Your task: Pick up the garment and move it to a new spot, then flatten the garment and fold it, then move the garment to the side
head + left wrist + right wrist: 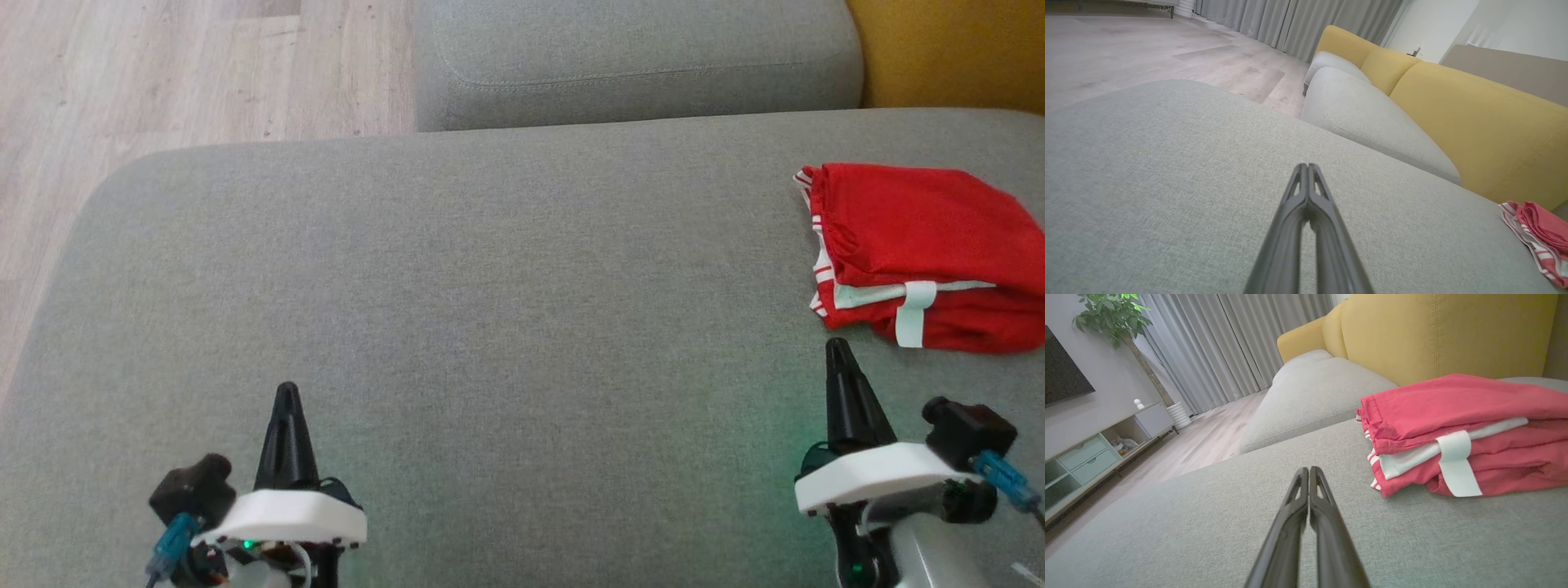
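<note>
I have wide bare grey cushion [490, 286] ahead; the folded red garment [922, 245] blocks its right, yellow backrest [947, 49] beyond.

In the head view the garment [922, 245] is running off the edge at 3 o'clock, and the left gripper [287, 392] and right gripper [836, 347] are being cropped at 7 and 5 o'clock. In the left wrist view the garment is being cut at 4 o'clock. Shelf clutter [1122, 445], at the right wrist view's 9 o'clock, is looking too small to tell.
</note>
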